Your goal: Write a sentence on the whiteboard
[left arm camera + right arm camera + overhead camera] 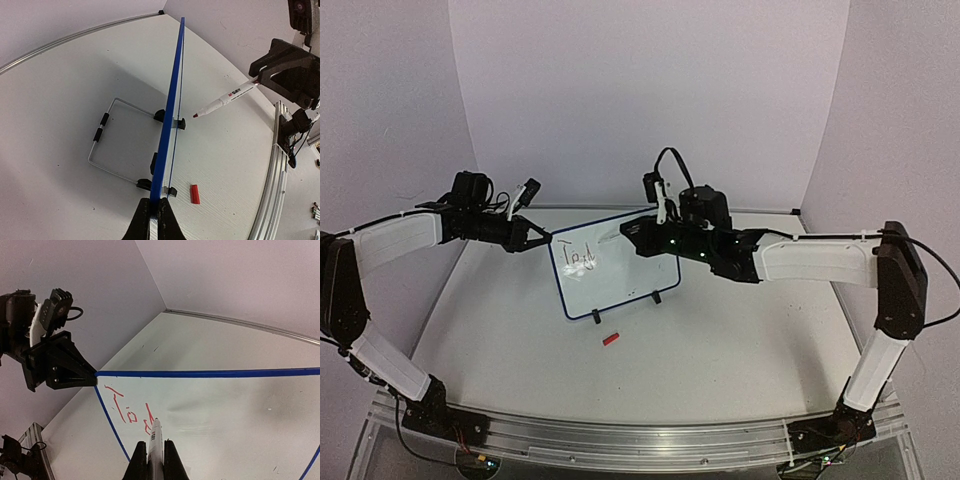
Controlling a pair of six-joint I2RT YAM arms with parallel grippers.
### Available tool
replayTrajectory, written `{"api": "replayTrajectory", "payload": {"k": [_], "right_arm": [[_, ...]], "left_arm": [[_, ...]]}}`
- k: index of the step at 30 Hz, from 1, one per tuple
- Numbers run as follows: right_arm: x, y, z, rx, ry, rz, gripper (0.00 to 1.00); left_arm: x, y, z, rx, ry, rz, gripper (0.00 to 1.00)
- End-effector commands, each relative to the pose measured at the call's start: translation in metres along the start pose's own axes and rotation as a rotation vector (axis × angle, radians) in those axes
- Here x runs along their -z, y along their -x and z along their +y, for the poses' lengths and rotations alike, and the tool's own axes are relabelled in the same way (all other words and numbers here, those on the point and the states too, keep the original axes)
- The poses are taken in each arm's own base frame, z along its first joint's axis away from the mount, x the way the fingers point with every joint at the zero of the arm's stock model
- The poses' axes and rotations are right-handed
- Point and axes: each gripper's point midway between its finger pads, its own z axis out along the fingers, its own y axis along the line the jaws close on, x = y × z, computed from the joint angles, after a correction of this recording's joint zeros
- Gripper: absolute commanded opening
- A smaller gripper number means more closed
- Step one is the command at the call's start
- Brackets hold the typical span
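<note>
Writing step in hand: left gripper (154,216) clamped on the upper corner of the small blue-framed white whiteboard (620,268) standing mid-table, right gripper (155,462) clamped on a white red-tipped marker (226,99), tip just beside the red scrawled sentence (127,412), "Tod" so far; next stroke likely needs light contact, continuing rightward.

Plain, pale lilac-white walls (650,90) stand on three sides of a flat white matte tabletop (740,340). A ribbed silver aluminium rail (620,438) runs along its near edge. Light is soft, even.
</note>
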Motion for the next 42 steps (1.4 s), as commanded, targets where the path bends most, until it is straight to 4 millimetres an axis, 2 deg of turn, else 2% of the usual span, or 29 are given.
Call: {"api": "replayTrajectory", "payload": {"k": [1,10,26,32,42], "right_arm": [[0.015,0.025,0.01,0.006,0.023,-0.063,0.0],[0.002,0.006,0.002,-0.013,0.011,-0.025,0.0],[-0.011,-0.008,-0.01,-0.022,-0.028,0.0,0.0],[-0.011,-0.007,-0.016,-0.019,-0.064,-0.006,0.0],[-0.008,0.01,-0.015,-0.006,-0.078,-0.046,0.0]], "left_arm": [[0.01,0.016,-0.013,-0.051,-0.011,-0.033,0.0],[0.01,0.016,-0.013,-0.055,-0.007,-0.034,0.0],[0.011,0.016,-0.013,-0.056,-0.003,-0.032,0.0],[0.011,0.016,-0.013,-0.059,-0.002,-0.033,0.0],[0.011,0.016,-0.012,-0.058,0.002,-0.032,0.0]]}}
